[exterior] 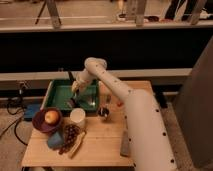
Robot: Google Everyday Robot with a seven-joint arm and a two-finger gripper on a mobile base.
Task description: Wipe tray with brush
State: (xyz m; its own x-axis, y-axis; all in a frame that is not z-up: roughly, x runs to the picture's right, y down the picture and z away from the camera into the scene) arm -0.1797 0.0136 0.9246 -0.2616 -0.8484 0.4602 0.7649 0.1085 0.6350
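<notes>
White arm (140,125) fills the near right, rising from the lower right edge and reaching left-back over the tabletop (100,142). Near front edge of tabletop: blue block (55,140), bunch of dark grapes (70,134), something yellowish beside them, maybe a banana. Grey rectangular block (124,145) lies near the arm's base, partly beside it. A bit further back: purple bowl (44,121) at the left with an apple (51,117) in it, white cup (77,116) just right of it, small dark-and-metal object (104,112) right of the cup, orange-handled tool (120,103) near the arm.

Behind those, green tray (60,95) sits at the back-left of the tabletop. Pincer (75,90) is down over the tray, about mid-tray. Cannot tell how far it is open, but it grips the dark brush. Dark brush (71,103) shows just below it, low at the tray's near part, bristle end toward the front rim; contact with tray floor unclear.

Beyond the tabletop: dark wall and railing.
</notes>
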